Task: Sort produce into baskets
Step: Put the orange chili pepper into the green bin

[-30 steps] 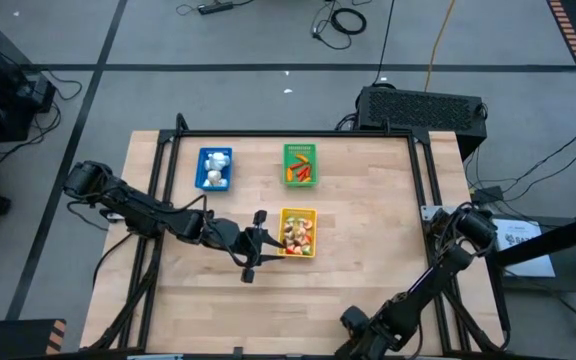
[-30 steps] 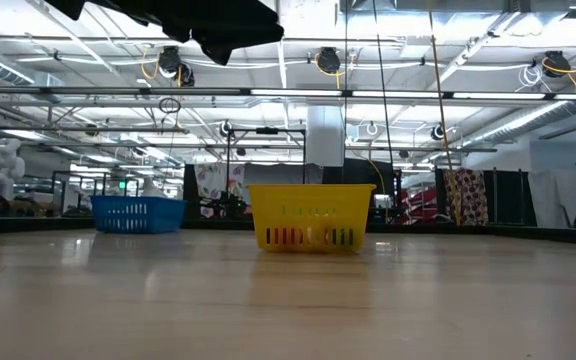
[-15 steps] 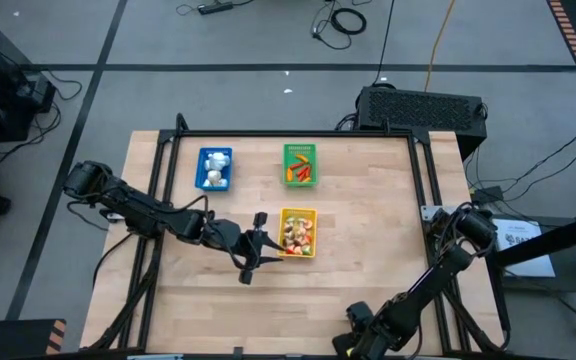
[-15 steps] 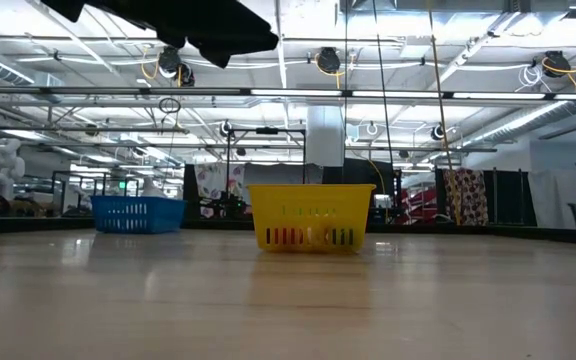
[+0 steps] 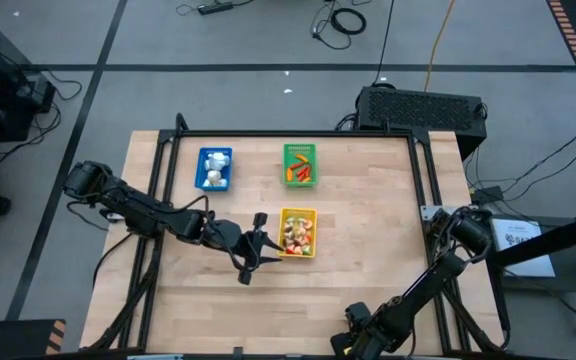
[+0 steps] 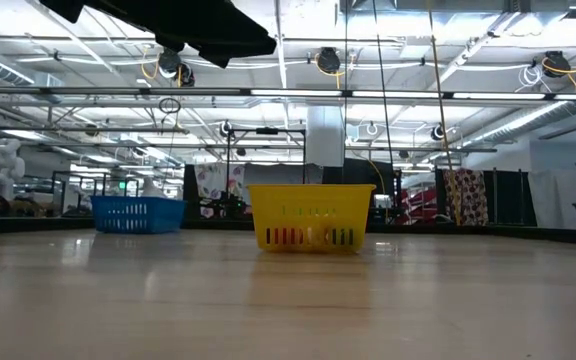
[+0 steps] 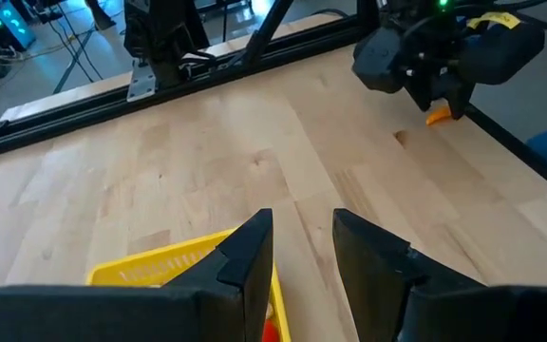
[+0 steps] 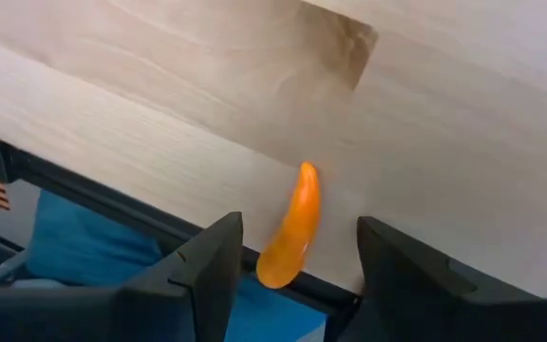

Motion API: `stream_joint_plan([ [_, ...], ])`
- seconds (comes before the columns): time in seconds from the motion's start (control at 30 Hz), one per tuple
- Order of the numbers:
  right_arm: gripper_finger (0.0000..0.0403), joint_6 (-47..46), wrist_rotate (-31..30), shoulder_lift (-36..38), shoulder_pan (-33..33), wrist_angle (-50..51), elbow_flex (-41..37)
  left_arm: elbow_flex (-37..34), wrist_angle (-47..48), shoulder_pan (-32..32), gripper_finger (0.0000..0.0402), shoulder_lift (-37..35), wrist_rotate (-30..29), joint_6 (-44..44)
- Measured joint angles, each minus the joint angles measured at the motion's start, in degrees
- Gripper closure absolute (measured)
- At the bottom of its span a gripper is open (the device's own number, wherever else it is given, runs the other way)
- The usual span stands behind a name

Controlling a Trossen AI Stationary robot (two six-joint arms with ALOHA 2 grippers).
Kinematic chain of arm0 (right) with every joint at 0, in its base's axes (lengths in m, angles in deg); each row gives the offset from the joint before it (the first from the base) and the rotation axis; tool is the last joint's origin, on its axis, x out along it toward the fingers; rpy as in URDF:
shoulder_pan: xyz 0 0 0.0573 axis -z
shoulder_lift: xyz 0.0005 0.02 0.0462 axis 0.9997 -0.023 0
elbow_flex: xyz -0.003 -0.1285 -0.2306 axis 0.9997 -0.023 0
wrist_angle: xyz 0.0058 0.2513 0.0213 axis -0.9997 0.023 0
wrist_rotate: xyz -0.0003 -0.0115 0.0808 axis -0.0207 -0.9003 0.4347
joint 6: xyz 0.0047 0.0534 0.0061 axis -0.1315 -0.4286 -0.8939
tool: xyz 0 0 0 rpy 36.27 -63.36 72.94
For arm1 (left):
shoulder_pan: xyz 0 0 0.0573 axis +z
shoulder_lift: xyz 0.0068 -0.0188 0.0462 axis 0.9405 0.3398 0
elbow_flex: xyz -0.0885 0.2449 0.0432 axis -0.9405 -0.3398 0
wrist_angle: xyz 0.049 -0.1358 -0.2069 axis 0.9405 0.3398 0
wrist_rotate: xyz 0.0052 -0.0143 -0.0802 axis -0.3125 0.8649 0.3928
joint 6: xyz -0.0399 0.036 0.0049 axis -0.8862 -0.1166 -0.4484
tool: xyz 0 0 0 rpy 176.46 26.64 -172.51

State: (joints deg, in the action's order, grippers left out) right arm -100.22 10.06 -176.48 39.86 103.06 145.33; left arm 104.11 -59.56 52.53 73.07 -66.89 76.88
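Observation:
An orange carrot-like piece (image 8: pixel 292 214) lies on the wood at the table's near edge, with one end reaching past the edge. My right gripper (image 8: pixel 296 237) hangs over it, pointing down and open, one finger on either side and neither touching it. The left wrist view shows that gripper (image 7: pixel 440 100) and the piece (image 7: pixel 439 118) far off. My left gripper (image 7: pixel 302 228) hovers open with a narrow gap at the left rim of the yellow basket (image 5: pixel 298 211), holding nothing. The yellow basket holds mixed produce.
The blue basket (image 5: pixel 214 152) with white bulbs and the green basket (image 5: pixel 300 147) with orange-red pieces stand at the far side of the table. Bare wood lies between the yellow basket and the near edge. A dark frame rail (image 7: pixel 207 71) borders the table.
My right gripper has sunk a little toward the table at the near edge, and its wrist has rolled. The baskets have kept their places.

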Motion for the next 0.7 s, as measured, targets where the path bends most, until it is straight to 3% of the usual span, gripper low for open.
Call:
stream_joint_plan([
  [0.2,0.0221,-1.5,0.2,-0.2,0.2,0.2,0.0,0.0,0.0,0.0,0.0281,0.0,0.0,0.0],
  [0.5,0.0322,0.3,0.1,-0.3,0.3,0.7,-0.1,0.0,0.0,0.0,0.0281,0.0,0.0,0.0],
  [0.7,0.0369,4.6,-2.6,-0.1,1.5,0.5,-0.2,0.0,0.0,0.0,0.0281,0.0,-0.1,0.1],
])
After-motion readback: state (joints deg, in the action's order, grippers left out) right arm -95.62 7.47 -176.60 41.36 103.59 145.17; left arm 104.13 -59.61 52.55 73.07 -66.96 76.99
